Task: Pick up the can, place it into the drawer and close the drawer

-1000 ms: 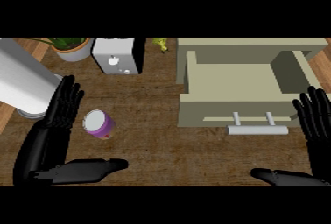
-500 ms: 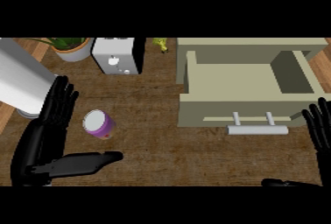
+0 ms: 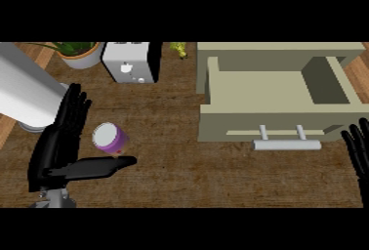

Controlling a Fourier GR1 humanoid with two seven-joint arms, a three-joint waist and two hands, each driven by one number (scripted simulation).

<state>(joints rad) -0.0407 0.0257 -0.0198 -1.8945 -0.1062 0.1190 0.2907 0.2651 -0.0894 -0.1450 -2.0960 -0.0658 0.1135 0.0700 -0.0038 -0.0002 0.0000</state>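
Purple-banded can [image 3: 110, 137] with a white top stands on the dark wood-grain counter [image 3: 180, 171], left of centre, slightly tilted. Left robot hand [image 3: 61, 146] sits right beside it: fingers straight, stretched up along the can's left side, thumb [image 3: 97, 167] stuck out flat just below the can. Thumb tip looks close to the can's base; cannot tell if it touches. Nothing is gripped, hand open, the can lies in the gap between fingers and thumb. Grey wrist shows at the lower left edge.

Right robot hand [image 3: 358, 151] only partly in view at the right edge, fingers straight and pointing up, open, holding nothing. It is near the right end of the drawer handle, apart from it.

Beige drawer [image 3: 277, 119] is pulled open at upper right, inner tray bare, with a darker recess at its right side. Pale grey bar handle [image 3: 287, 144] on two posts sticks out from the drawer front. Can is well apart from the drawer, to its left.

Back of counter: white toaster-like box [image 3: 131, 61] with a small knob, potted plant [image 3: 78, 51] in a grey pot to its left, small yellow-green item [image 3: 178, 49] to its right, too small to tell. Large white cylinder [image 3: 25, 95] lies slanted at the far left, just beside the left hand's fingertips.
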